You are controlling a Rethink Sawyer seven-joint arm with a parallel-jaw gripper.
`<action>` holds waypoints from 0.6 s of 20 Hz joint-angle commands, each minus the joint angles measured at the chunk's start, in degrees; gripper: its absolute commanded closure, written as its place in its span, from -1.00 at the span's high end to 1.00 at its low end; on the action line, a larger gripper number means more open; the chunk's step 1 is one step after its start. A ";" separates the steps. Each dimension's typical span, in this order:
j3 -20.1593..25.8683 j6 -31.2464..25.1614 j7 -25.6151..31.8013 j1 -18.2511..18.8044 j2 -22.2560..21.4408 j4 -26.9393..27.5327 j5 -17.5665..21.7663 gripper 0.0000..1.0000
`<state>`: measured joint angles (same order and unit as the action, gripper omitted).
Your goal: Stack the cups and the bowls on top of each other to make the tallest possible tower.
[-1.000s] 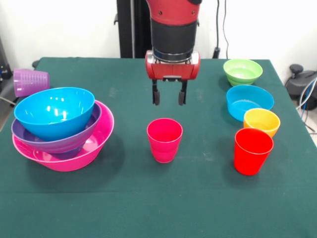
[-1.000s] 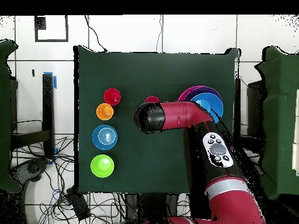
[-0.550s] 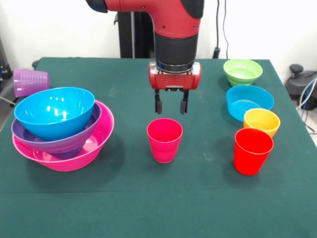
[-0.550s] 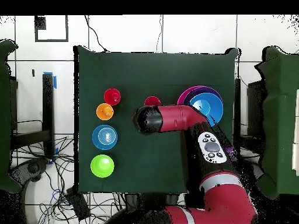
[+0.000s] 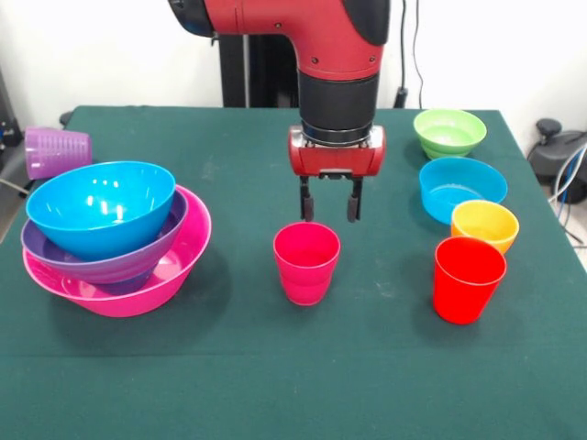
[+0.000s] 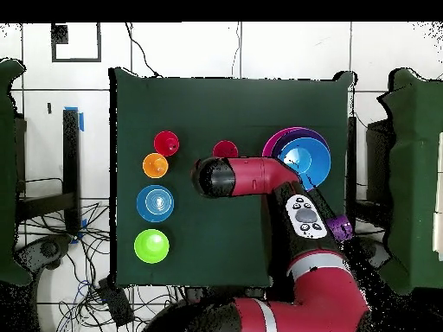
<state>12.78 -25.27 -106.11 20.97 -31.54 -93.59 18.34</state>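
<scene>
The magenta-pink cup [image 5: 306, 261] [image 6: 226, 149] stands upright mid-table. My gripper [image 5: 328, 211] hangs open just above and behind its far rim, touching nothing. The tower [image 5: 115, 234] [image 6: 298, 156] at the left has a blue bowl [image 5: 101, 206] nested in a purple bowl [image 5: 96, 261] inside the huge pink bowl [image 5: 174, 270]. A red cup [image 5: 469, 279] [image 6: 166, 143] stands at the right, with an orange cup [image 5: 484, 224] [image 6: 156, 165], a cyan bowl [image 5: 461, 188] [image 6: 155, 203] and a green bowl [image 5: 448, 132] [image 6: 151, 246] behind it. The purple cup [image 5: 57, 151] [image 6: 339, 228] lies on its side far left.
The green table [image 5: 229, 367] ends close to the row of cups and bowls on the right. Cables [image 5: 564, 165] hang beyond that edge. In the overhead view my arm [image 6: 260, 175] covers the gripper.
My gripper has come down and shifted to the right, ending just over the magenta-pink cup's far rim. That cup has shifted slightly to the front; the other cups and bowls have stayed put.
</scene>
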 commanded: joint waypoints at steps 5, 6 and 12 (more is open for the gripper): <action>-1.34 4.87 -10.22 -2.18 2.99 2.13 -3.40 1.00; -1.55 5.48 -10.30 -2.36 3.22 1.99 -3.47 1.00; -2.62 5.23 -9.06 -3.24 2.85 1.81 -4.04 1.00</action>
<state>10.30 -22.00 -106.11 19.70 -31.35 -93.57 15.82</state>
